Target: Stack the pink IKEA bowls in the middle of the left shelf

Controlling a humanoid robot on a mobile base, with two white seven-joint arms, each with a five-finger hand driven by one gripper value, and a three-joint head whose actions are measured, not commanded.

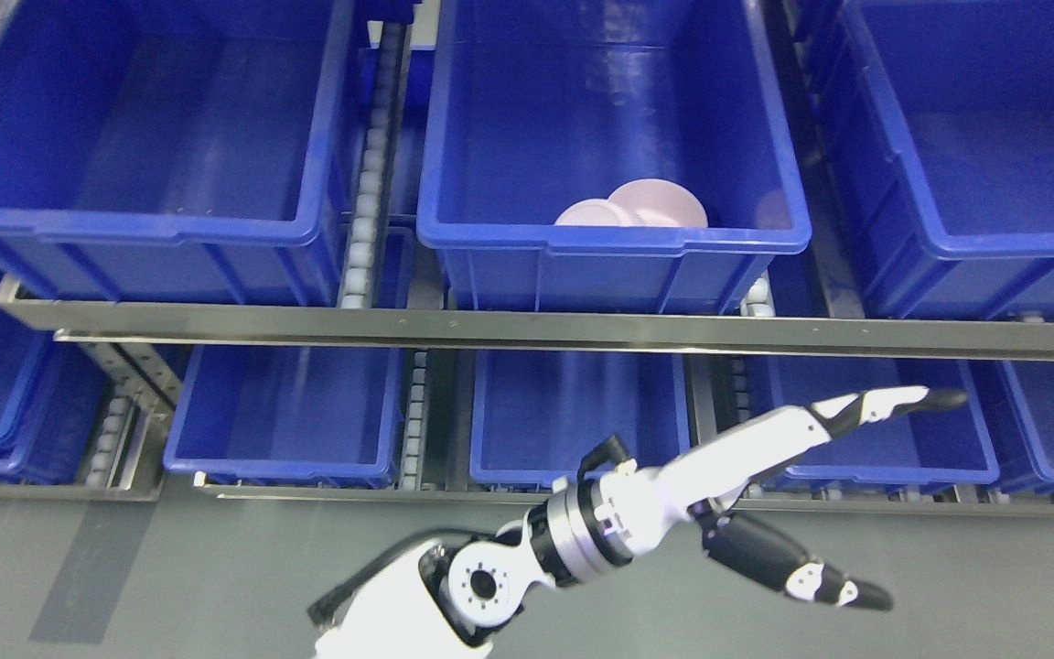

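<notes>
Two pink bowls [637, 206] lie overlapping at the front of the middle blue bin [614, 243] on the upper shelf level; the bin's front wall hides their lower parts. My left hand [911, 499] reaches in from the bottom edge, left of the middle, and hangs in front of the lower shelf level, well below and to the right of the bowls. Its fingers [893, 401] are spread wide and it holds nothing. The right arm does not show.
Blue bins stand left [124, 229] and right [994, 256] of the middle bin on the upper level. More blue bins [289, 458] sit on the lower level. A metal shelf rail [527, 329] runs across between levels. Grey floor [124, 577] lies below.
</notes>
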